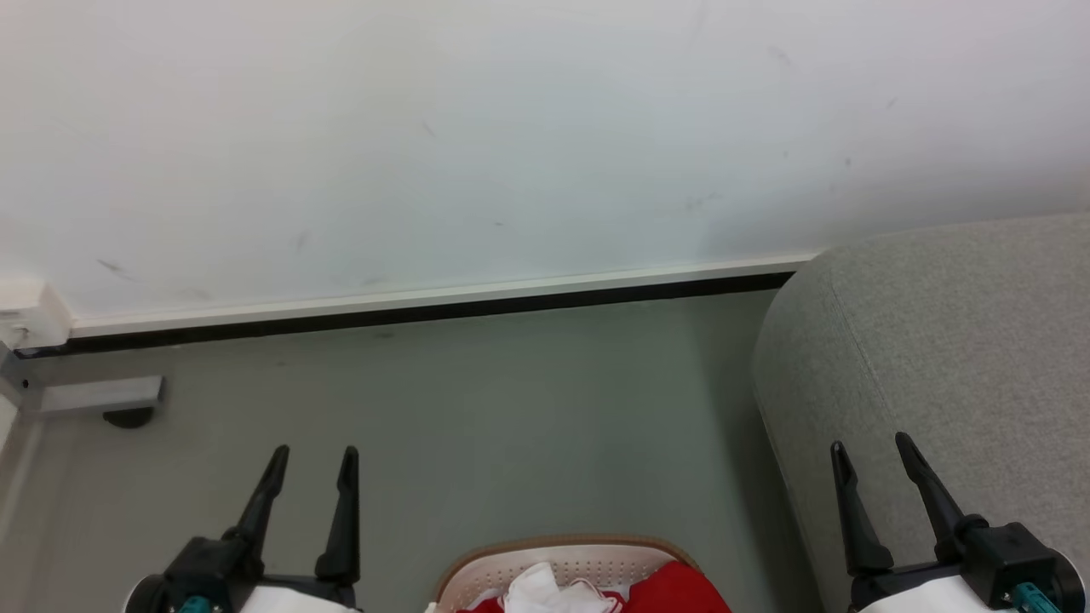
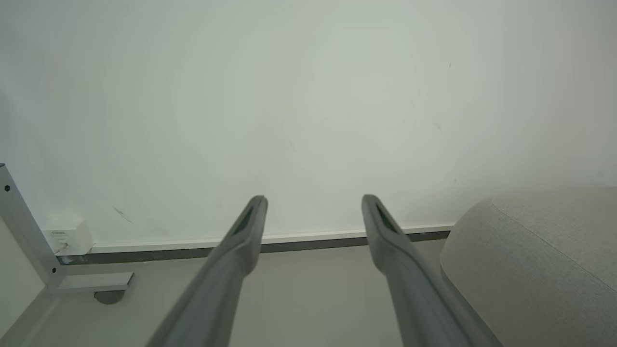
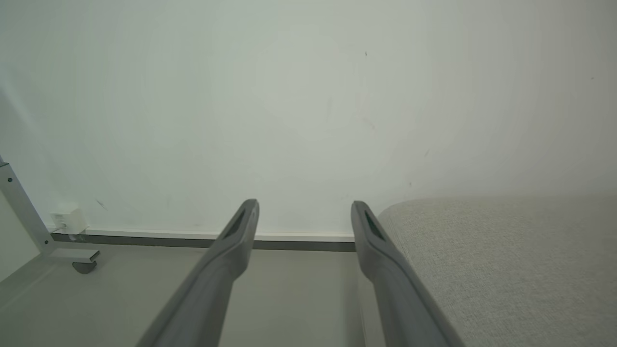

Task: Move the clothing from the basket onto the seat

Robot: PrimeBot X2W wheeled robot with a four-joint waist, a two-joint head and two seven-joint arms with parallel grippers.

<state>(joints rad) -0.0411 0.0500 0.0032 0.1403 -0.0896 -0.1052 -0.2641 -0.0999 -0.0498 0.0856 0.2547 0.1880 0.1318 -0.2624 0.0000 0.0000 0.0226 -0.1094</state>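
At the bottom middle of the head view the white perforated basket (image 1: 596, 559) with its tan rim peeks in, holding red and white clothing (image 1: 673, 589). The light-grey seat (image 1: 945, 358) rises at the right, and its rounded end shows as seat (image 2: 540, 260) and seat (image 3: 501, 260) in the wrist views. My left gripper (image 1: 313, 458) hangs open at the lower left, left of the basket, nothing between its fingers. In front of the seat, at the lower right, my right gripper (image 1: 870, 449) also stands open and empty. The wrist views show the left gripper (image 2: 313, 202) and the right gripper (image 3: 303, 207) pointing at the wall.
A white wall with a dark skirting strip (image 1: 426, 311) runs across ahead. Grey floor (image 1: 511, 409) lies between basket and wall. A metal frame foot with a caster (image 1: 102, 396) and a white box (image 1: 30, 315) sit at the left wall.
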